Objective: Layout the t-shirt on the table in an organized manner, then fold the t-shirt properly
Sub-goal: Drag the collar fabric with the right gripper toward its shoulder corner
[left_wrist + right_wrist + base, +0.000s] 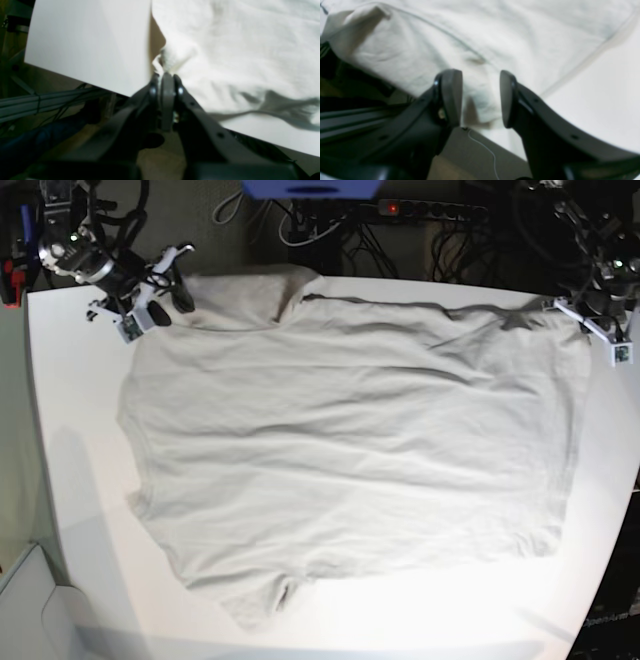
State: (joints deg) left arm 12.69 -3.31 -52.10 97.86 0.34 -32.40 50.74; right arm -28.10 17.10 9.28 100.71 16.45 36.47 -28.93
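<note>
The light grey-beige t-shirt (340, 440) lies spread over most of the white table (80, 480), with wrinkles across its middle. At the far right corner of the shirt, my left gripper (598, 318) is shut on a pinch of the t-shirt (237, 50); in the left wrist view the left gripper (165, 76) has a tuft of cloth bunched at its tips over the table (87, 45) edge. At the far left, my right gripper (168, 288) stands open. In its own view the right gripper (480, 97) straddles a fold of the t-shirt (495, 37) without clamping it.
Cables and a power strip (430, 210) run behind the table's far edge. Metal frame rails (37, 105) and wires sit below the table edge. A white box (40, 610) stands off the front left corner.
</note>
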